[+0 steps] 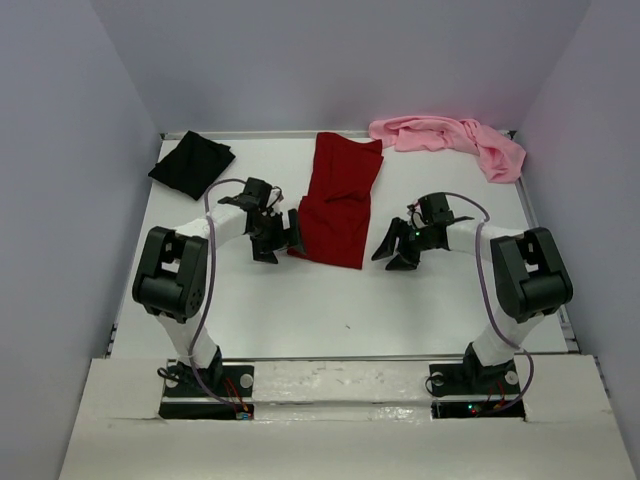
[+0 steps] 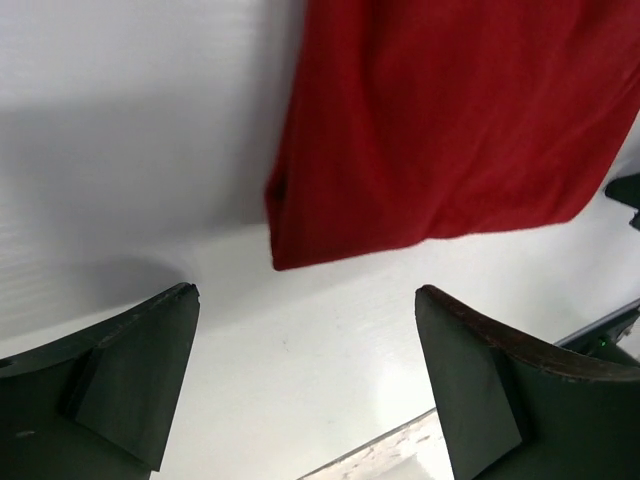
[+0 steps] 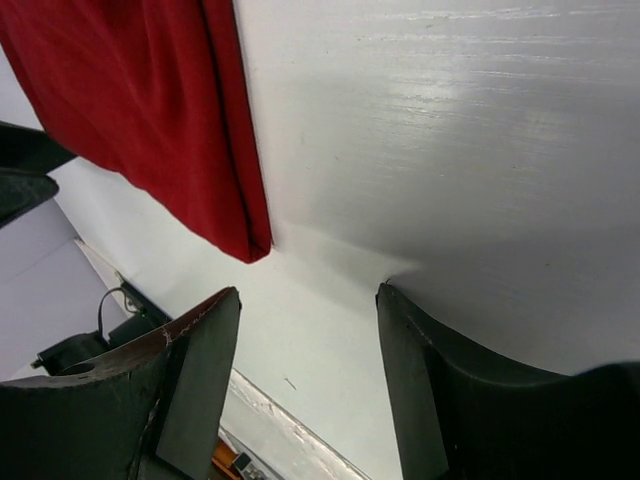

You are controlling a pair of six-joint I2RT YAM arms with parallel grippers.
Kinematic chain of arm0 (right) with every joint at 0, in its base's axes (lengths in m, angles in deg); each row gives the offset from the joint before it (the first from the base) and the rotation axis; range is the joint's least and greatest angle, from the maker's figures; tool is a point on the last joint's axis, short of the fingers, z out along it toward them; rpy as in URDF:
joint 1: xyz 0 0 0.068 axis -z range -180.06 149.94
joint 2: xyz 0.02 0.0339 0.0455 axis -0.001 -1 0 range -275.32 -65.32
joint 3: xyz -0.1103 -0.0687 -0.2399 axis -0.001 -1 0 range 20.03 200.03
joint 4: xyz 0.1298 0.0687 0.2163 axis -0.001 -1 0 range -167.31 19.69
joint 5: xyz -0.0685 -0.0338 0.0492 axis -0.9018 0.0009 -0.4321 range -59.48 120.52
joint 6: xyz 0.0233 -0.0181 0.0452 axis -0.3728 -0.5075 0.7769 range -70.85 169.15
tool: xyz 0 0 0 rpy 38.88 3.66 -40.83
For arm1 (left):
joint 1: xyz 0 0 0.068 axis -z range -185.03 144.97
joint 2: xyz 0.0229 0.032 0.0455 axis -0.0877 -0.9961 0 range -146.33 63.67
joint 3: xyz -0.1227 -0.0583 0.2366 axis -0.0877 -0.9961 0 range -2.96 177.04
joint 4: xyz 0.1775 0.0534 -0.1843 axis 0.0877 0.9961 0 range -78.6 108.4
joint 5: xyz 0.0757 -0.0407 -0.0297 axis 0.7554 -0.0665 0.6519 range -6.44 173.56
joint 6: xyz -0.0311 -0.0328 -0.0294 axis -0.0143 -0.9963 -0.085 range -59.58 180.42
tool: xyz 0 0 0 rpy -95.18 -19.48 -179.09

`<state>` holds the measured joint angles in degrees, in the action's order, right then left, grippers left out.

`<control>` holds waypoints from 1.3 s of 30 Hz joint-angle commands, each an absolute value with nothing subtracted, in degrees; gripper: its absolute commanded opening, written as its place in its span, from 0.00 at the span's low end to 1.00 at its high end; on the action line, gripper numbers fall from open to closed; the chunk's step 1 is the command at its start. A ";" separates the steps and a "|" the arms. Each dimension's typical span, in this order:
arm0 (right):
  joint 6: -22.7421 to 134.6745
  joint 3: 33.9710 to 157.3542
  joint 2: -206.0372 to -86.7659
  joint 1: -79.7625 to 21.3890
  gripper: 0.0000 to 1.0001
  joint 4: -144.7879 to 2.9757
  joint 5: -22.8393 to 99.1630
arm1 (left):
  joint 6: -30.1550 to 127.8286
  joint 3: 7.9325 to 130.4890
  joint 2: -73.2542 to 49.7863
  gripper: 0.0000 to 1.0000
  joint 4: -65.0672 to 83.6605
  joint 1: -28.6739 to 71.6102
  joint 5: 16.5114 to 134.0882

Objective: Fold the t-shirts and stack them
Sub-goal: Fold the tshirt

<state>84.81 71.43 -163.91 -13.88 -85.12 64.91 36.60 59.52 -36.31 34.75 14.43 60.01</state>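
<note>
Right, pincers first. The left gripper has its jaws spread wide w/ nothing between them. It sits low, just beside the near-left corner of the dark red t-shirt. In the left wrist view that corner lies a bit ahead of the fingertips, not between them. The right gripper is also spread and empty, on the opposite side of the shirt. It's near the near-right corner but clearly apart from the cloth.

The red shirt lies mid-table as a long narrow strip running near to far. Its long edges look doubled over, so I'd guess the lengthwise folds are in already. The black t-shirt sits folded in a flat square at the far-left corner, and the light pink t-shirt is crumpled along the far edge on the right. Nothing is stacked yet.

The step in hand, as I read it, is taking both near corners to fold the strip end over end. To do it well:

- Bring each pincer in low and flat to the table, so the lower finger slides under all layers, not just the top one.
- Grab the L and R corners at matching spots, or the fold line goes skew.
- Lift only enough to clear the cloth below, then carry both corners toward the far end together.
- Line the edges up before letting go.
</note>
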 commanded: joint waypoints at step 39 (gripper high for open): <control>91.96 74.34 -169.91 -25.37 0.64 -74.53 55.48 | 40.55 62.17 -46.72 0.93 26.78 10.00 58.34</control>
